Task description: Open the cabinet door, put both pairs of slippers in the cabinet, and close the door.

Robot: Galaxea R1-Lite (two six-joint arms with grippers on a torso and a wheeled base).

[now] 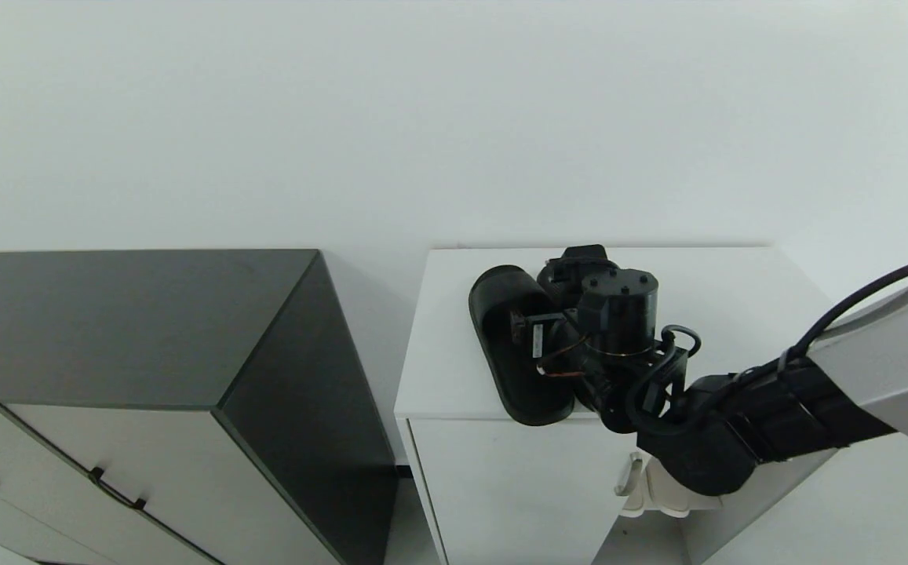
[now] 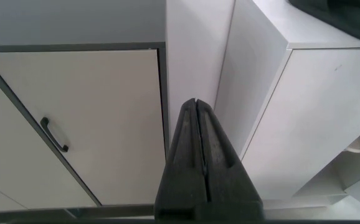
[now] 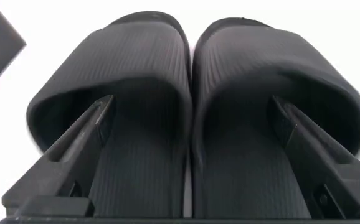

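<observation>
Slippers [image 1: 520, 357] are sitting on white cabinet top [image 1: 736, 314], dark cabinet [image 1: 124, 322] at its 9 o'clock, wall [image 1: 454, 118] behind — right gripper [image 3: 192, 102] is moving spread wide, one finger inside each, left gripper [image 2: 197, 107] clenched empty.

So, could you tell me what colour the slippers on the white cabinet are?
Black slippers, ribbed; best seen in the right wrist view.

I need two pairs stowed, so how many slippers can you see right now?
2. One black slipper lies on top of the white cabinet. Its partner lies right beside it, at the right gripper. More may be hidden behind the arm.
</observation>
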